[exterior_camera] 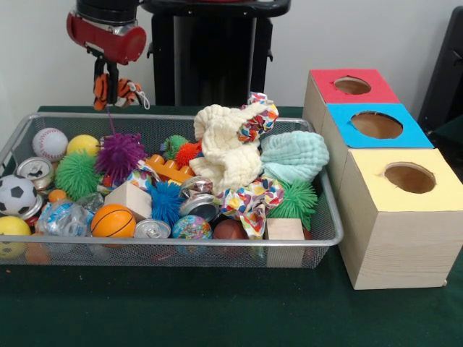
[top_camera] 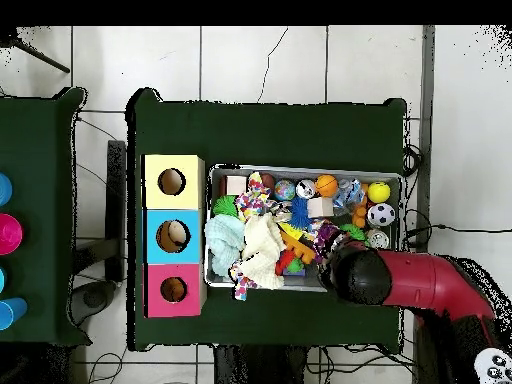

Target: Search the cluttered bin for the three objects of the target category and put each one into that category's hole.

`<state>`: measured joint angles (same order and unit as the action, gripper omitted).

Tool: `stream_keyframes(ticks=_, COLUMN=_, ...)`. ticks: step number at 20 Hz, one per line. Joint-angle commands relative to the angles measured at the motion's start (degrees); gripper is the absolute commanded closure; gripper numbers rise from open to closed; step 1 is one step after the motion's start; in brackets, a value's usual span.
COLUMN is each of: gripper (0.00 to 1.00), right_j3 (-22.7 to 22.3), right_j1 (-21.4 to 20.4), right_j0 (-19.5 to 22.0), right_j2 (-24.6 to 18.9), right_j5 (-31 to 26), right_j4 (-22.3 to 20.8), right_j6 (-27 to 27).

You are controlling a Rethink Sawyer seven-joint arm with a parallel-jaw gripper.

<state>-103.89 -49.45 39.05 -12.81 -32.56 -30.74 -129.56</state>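
Three boxes point(exterior_camera: 394, 246) stand in a row beside the bin point(exterior_camera: 181, 249), one red, one blue and one yellow, and each has a round hole on top. The bin lies between them and the arm point(exterior_camera: 108, 32), so the trip to any hole is long. I think that is where things could go wrong. The gripper point(exterior_camera: 105, 78) hangs above the far corner of the bin, at the end away from the boxes. A big heap of cloth point(exterior_camera: 228, 144) piles up high in the middle of the bin. If the arm goes across too low, the thing it holds could bump the heap and get pulled loose. It holds a small orange and black striped toy point(exterior_camera: 124, 90). The toy looks soft, and it sticks out on both sides of the gripper, so it seems to be held around its middle. A soft thing can still slip out when the arm moves fast. Then it would drop back into the mess or onto the table. A thin thread runs down from it to the purple spiky ball point(exterior_camera: 119, 155). It is a strand of the ball, caught on the toy. The toy could also hit the edge of a hole and not go in. The gripper is nearly closed and pinches the toy, which has a strand of the purple ball caught on it. I cannot tell which hole is the right one for it.
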Motion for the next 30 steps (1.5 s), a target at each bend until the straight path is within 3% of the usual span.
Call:
stream_keyframes(ticks=1, gripper=1.0, right_j3=-0.21, right_j1=-0.73, right_j0=1.4, right_j2=-6.95, right_j5=-5.36, right_j4=1.57, right_j6=11.67)
stream_keyframes(ticks=8, gripper=1.0, right_j3=-3.56, right_j1=-2.41, right_j0=2.75, right_j2=-8.69, right_j5=-5.89, right_j4=2.64, right_j6=11.45)
stream_keyframes(ticks=20, gripper=1.0, right_j3=-8.16, right_j1=-9.93, right_j0=5.24, right_j2=-12.27, right_j5=-10.8, right_j4=7.22, right_j6=13.66)
stream_keyframes(ticks=30, gripper=1.0, right_j3=-7.59, right_j1=-6.99, right_j0=6.49, right_j2=-13.33, right_j5=-7.94, right_j4=4.35, right_j6=12.61)
